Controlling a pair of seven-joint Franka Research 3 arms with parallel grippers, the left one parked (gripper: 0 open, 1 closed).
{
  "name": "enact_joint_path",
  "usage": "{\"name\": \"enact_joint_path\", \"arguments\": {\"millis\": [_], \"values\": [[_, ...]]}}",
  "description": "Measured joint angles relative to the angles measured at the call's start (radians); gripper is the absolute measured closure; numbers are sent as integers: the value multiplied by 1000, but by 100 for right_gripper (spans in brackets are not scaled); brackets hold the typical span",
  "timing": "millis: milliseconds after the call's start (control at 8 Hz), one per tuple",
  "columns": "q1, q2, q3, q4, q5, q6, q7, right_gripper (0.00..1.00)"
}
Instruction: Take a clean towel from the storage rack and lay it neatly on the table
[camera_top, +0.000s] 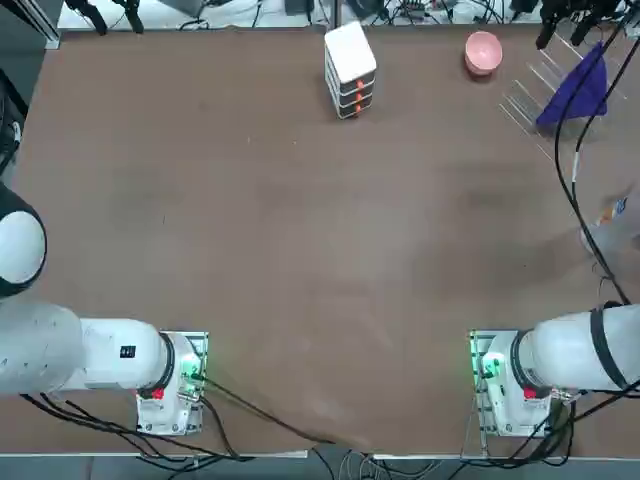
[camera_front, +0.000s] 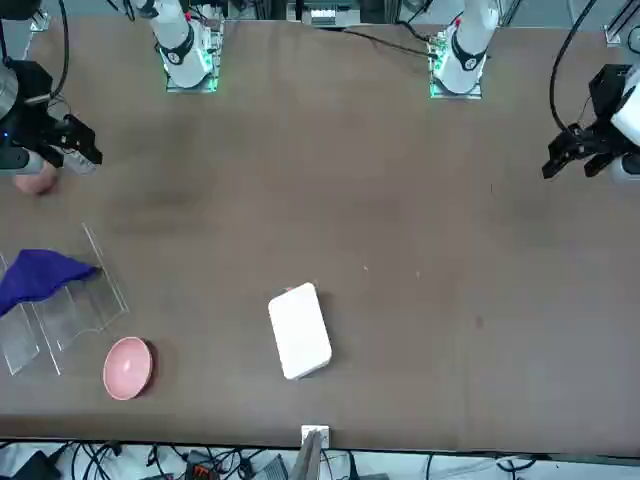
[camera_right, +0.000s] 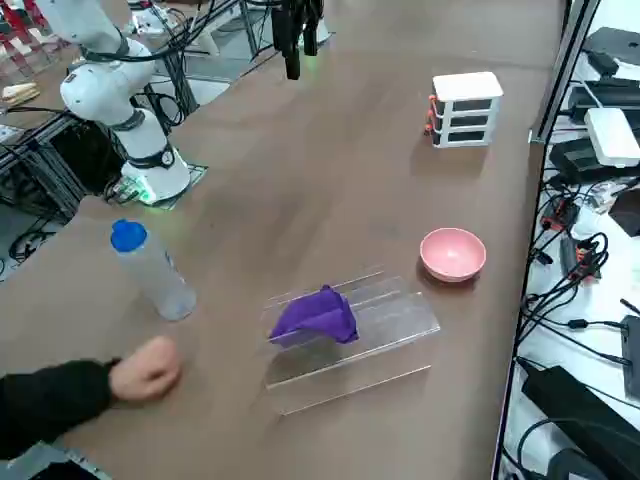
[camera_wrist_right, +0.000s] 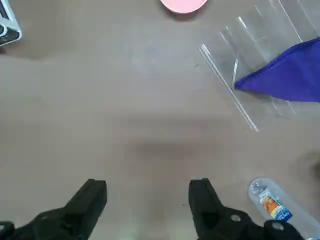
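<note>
Hovering wide open and empty above bare table (camera_top: 300, 250), the right gripper (camera_wrist_right: 148, 192) risks toppling the water bottle (camera_right: 152, 270) near the clear storage rack (camera_right: 390, 335) when reaching for the purple towel (camera_right: 315, 315).

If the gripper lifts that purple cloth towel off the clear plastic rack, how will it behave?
The purple cloth towel will probably hang limp, since it already drapes in soft folds over the clear plastic rack. It looks light, so it may snag a bar and nudge the rack. The open right gripper hangs above bare table, away from it.
</note>
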Motion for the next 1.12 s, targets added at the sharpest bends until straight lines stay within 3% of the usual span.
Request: {"name": "enact_joint_path", "arguments": {"millis": [1125], "values": [[-1, 34, 0, -1, 0, 0, -1, 0]]}}
